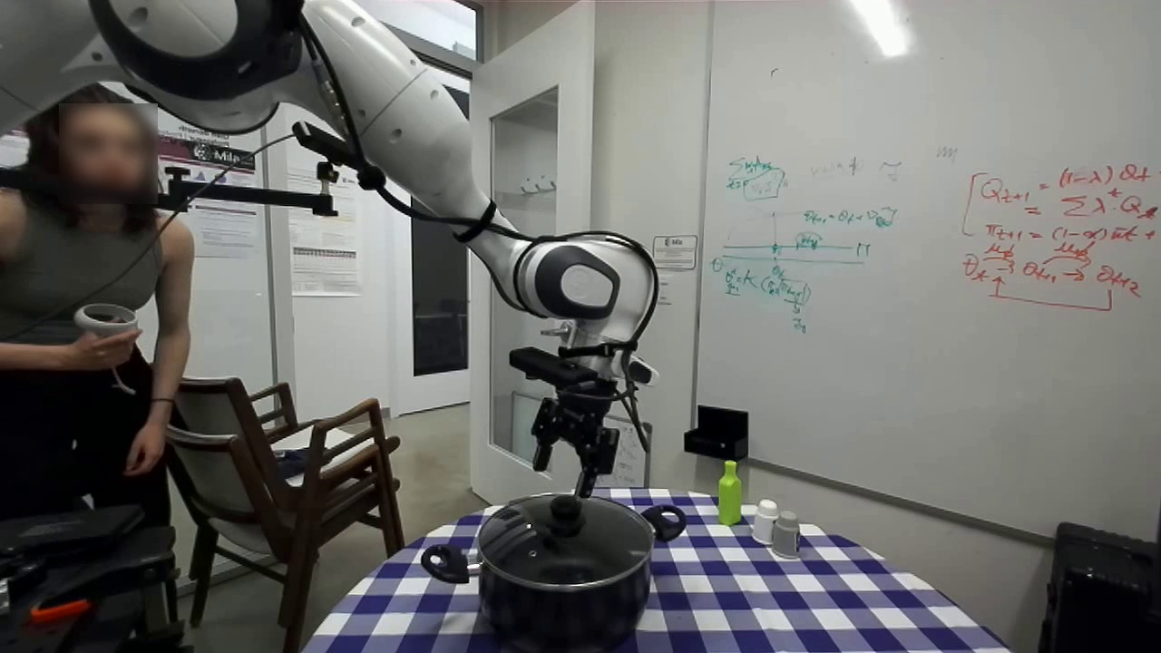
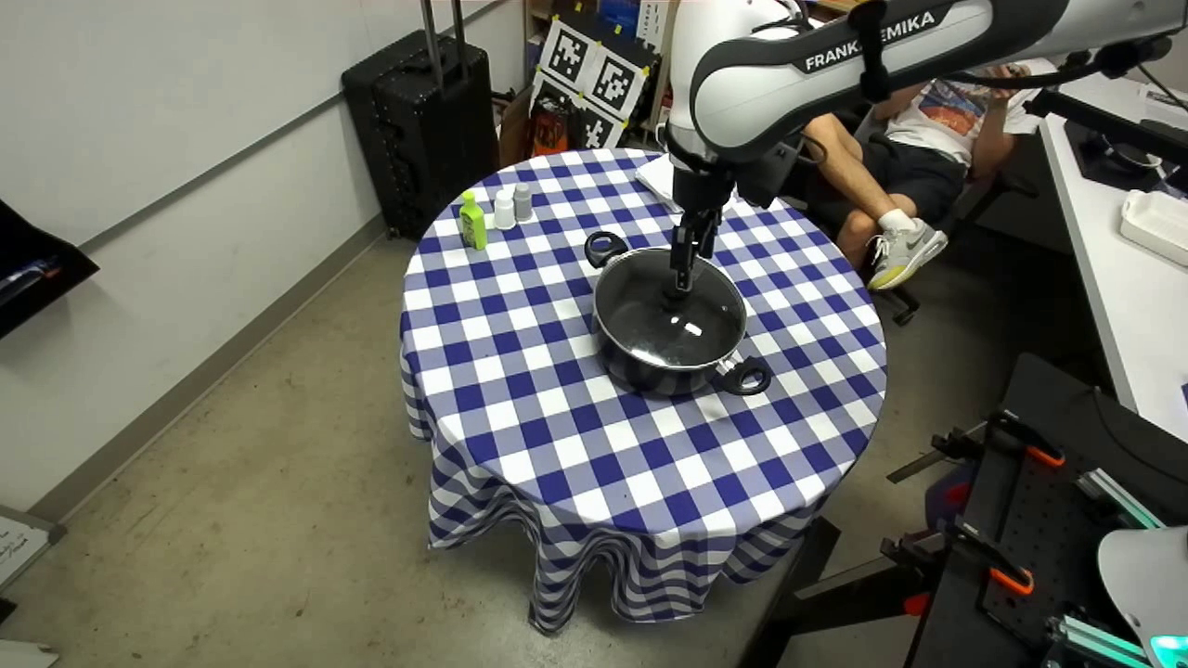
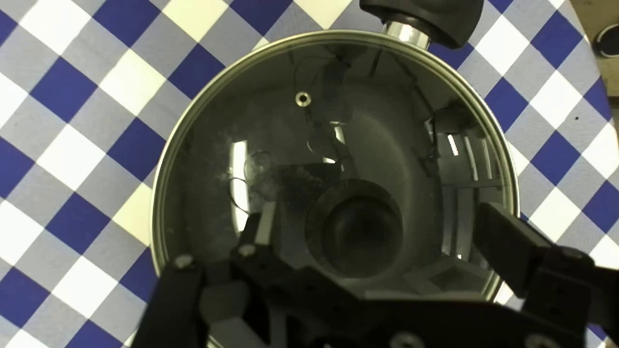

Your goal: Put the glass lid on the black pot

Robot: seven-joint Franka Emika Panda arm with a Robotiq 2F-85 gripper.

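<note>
Glass lid [image 1: 564,551] is seated on the black pot [image 1: 562,618], covering its mouth. Robotiq gripper [image 1: 563,478] stands over the lid, jaws spread apart; contact with the knob [image 3: 362,237] cannot be determined. In the wrist view, pot handle [image 3: 433,19] lies at the lid's one o'clock. In an exterior view, lime-green bottle [image 1: 730,495] stands at the pot's two o'clock.

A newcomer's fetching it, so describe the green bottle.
Find the round table covered in blue and white checks. Near its edge, beside a squat white container and a squat grey container, stands the slim green bottle, taller and vividly coloured.
</note>
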